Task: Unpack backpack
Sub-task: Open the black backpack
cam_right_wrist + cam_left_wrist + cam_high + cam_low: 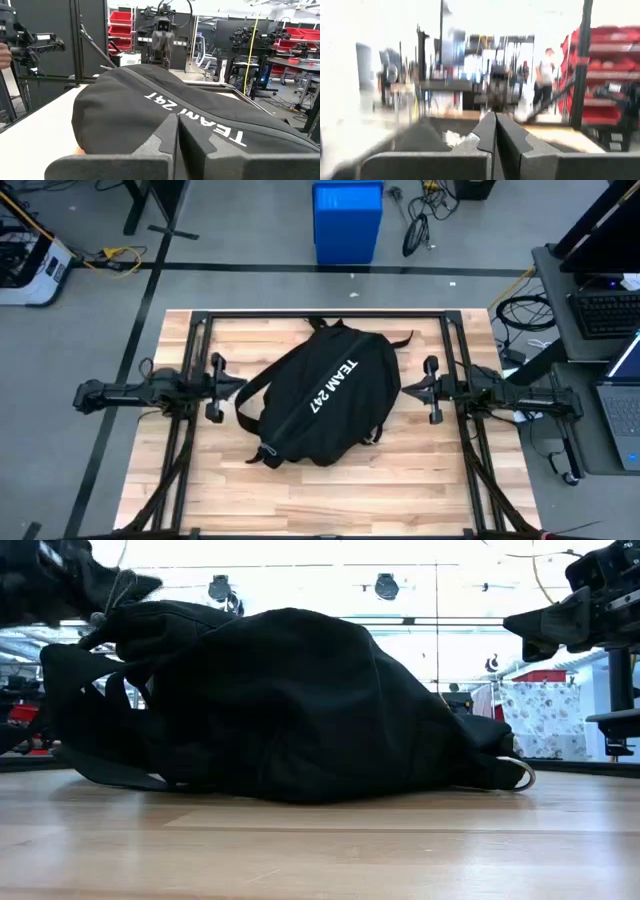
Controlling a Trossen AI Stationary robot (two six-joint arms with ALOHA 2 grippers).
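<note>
Backpack (325,400) lies flat mid-desk (420,480), zipped, nothing out yet; left gripper (214,388) and right gripper (432,390) flank it, both closed, empty, parked clear for access

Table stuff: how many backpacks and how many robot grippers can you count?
Backpacks: 1, the black backpack lying in the middle of the table.
Grippers: 2, the left gripper and the right gripper, one on each side of it, both shut and holding nothing.
Total: 3
</note>
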